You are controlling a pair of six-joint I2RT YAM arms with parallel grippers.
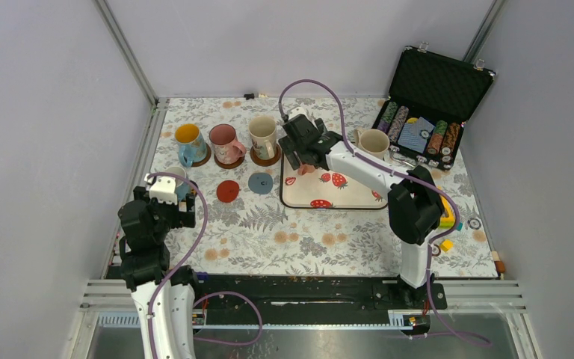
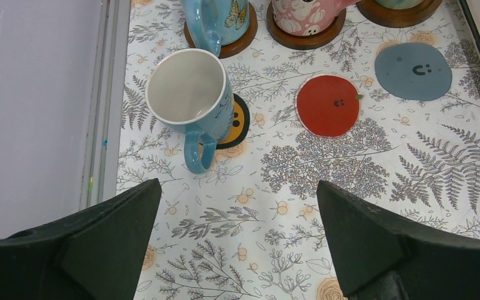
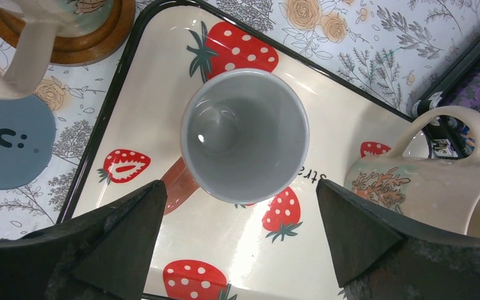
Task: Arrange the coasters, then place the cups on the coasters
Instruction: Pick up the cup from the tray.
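Right gripper [image 3: 239, 190], spread wide, hangs over a white mug [image 3: 245, 134] on the strawberry tray [image 3: 156, 100], mid-frame; left gripper [image 2: 237, 187] is also spread.

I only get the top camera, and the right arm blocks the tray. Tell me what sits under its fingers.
Observer: A white mug stands upright on the strawberry tray, below the gap between the open right fingers.
Operator: Give me its handle side.
Observer: Its pink handle points toward one finger's tip, not into the gap.
Operator: Now check the mug by the left arm.
Observer: The blue mug stands off centre on the black coaster, whose orange middle peeks out beside it.
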